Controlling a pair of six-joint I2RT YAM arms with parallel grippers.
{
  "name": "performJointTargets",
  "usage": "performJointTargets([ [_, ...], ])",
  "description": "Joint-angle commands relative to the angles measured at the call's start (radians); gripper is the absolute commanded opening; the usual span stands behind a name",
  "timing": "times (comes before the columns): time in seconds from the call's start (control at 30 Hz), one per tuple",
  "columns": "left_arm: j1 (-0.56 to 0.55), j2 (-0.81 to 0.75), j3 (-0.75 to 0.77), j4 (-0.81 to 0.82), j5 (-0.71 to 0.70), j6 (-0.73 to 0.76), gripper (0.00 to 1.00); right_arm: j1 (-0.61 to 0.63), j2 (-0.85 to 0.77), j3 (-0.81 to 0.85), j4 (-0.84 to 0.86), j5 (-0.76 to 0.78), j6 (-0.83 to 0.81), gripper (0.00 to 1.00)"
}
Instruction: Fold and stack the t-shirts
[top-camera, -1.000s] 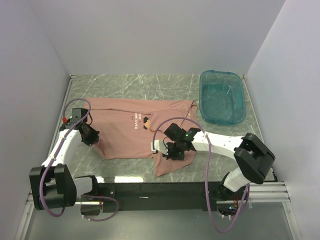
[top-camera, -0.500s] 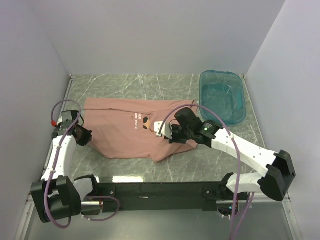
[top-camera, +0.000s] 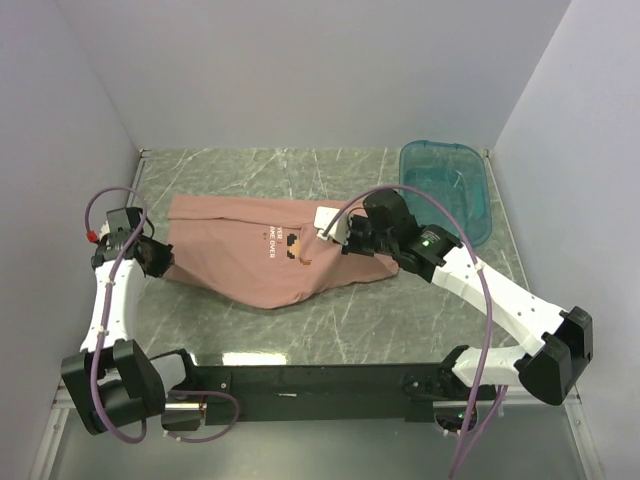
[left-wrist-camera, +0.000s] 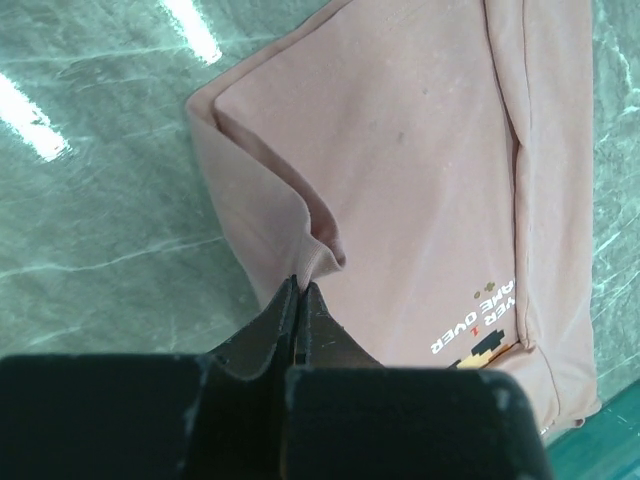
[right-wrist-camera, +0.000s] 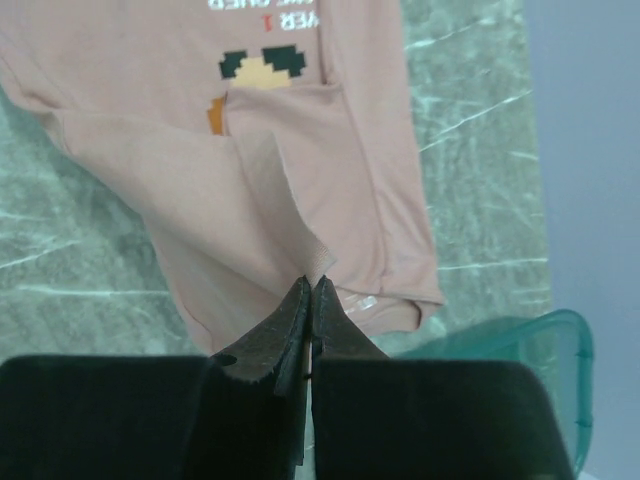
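One grey-green marble-patterned worktop (top-camera: 260, 165) carries everything. On it lie one dusty salmon-pink cotton short-sleeved t-shirt (top-camera: 240, 255) and one translucent teal plastic tub (top-camera: 440, 195), and two white-and-black arms work over it.

The left arm rises from its base along the worktop's left edge, its wrist bent in towards the t-shirt's left side. The right arm stretches from its base at the near right corner diagonally up and left, ending over the t-shirt's right part, just beside the tub's near-left corner.

The t-shirt spreads across the middle and left of the worktop, well apart from the back wall. Its far edge runs fairly straight, while its near edge sags to a blunt point between the arms. The tub sits in the far right corner, holding nothing.

The left pincer (left-wrist-camera: 298, 285) is clamped on a bunched fold at the t-shirt's left edge. The right pincer (right-wrist-camera: 310, 285) is pinched on a raised ridge of fabric at the right side.

The small chest print (top-camera: 280, 242) of white text with dark and orange marks faces up.
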Motion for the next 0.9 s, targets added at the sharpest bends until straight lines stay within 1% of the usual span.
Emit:
performJointTargets([
  [0.0, 0.012, 0.034, 0.046, 0.053, 0.031, 0.001, 0.00, -0.007, -0.002, 0.095, -0.004, -0.070, -0.023, 0.00],
  [0.03, 0.013, 0.044, 0.054, 0.054, 0.046, 0.004, 0.00, -0.007, 0.000, 0.133, -0.065, -0.158, -0.039, 0.00],
  [0.13, 0.024, 0.087, 0.080, 0.068, 0.069, 0.013, 0.00, 0.013, -0.004, 0.185, -0.141, -0.239, -0.060, 0.00],
  [0.23, 0.035, 0.123, 0.117, 0.073, 0.089, 0.016, 0.00, 0.023, 0.004, 0.196, -0.138, -0.204, -0.071, 0.00],
  [0.4, 0.041, 0.151, 0.148, 0.085, 0.103, 0.004, 0.00, 0.024, 0.004, 0.159, -0.082, -0.115, -0.094, 0.00],
  [0.6, 0.067, 0.246, 0.191, 0.108, 0.117, -0.018, 0.00, 0.018, 0.032, 0.132, 0.026, 0.006, -0.082, 0.00],
  [0.87, 0.076, 0.366, 0.287, 0.099, 0.098, -0.030, 0.00, -0.010, 0.090, 0.161, 0.110, 0.043, -0.063, 0.00],
])
